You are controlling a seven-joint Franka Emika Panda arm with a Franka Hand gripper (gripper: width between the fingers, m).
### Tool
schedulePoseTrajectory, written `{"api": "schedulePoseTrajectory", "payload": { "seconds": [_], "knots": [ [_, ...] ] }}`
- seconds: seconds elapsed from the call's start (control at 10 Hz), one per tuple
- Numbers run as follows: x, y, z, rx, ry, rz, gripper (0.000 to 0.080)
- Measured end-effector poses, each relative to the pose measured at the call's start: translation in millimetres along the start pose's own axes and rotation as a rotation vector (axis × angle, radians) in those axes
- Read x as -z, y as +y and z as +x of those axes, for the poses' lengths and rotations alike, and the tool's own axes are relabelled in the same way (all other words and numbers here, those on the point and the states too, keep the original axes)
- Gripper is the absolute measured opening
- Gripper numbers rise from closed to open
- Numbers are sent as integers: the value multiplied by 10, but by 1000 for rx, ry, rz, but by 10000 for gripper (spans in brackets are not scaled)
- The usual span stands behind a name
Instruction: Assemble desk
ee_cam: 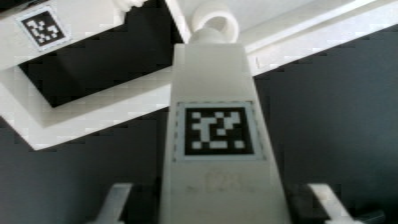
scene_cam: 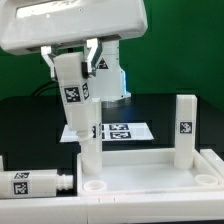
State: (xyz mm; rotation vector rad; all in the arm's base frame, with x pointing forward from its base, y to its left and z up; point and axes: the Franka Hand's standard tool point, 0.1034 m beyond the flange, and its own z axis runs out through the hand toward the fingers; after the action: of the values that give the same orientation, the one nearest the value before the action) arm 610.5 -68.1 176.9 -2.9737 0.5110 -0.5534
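Observation:
My gripper [scene_cam: 70, 60] is shut on the upper part of a white square desk leg [scene_cam: 78, 112] with a black-and-white tag on it. The leg hangs slightly tilted, and its lower end is at the far-left corner of the white tabletop panel [scene_cam: 150, 172]. I cannot tell whether its peg is seated in the hole. In the wrist view the same leg [ee_cam: 217, 130] runs away from my gripper [ee_cam: 221, 212], with one finger on each side. A second leg [scene_cam: 185, 125] stands upright at the panel's corner on the exterior view's right.
A third leg [scene_cam: 30, 183] lies flat on the black table at the exterior view's left, beside the panel. The marker board [scene_cam: 120, 131] lies behind the panel. A green backdrop closes the rear.

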Motion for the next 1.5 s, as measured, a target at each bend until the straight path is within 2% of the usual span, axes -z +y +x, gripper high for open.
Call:
{"api": "schedulePoseTrajectory", "payload": {
  "seconds": [0.1, 0.2, 0.4, 0.6, 0.8, 0.9, 1.1, 1.5],
  "knots": [
    [-2, -306, -47, 101, 12, -8, 285],
    [-7, -614, -101, 214, 13, -2, 285],
    [-96, -1103, -241, 303, -36, 4, 285],
    [-104, -1057, -226, 301, -34, 5, 285],
    [-111, -1076, -239, 305, -35, 5, 285],
    [-155, -1183, -253, 370, 12, 0, 285],
    [-367, -1411, -424, 471, 37, -1, 285],
    [-375, -1400, -436, 468, 30, -1, 285]
  ]
}}
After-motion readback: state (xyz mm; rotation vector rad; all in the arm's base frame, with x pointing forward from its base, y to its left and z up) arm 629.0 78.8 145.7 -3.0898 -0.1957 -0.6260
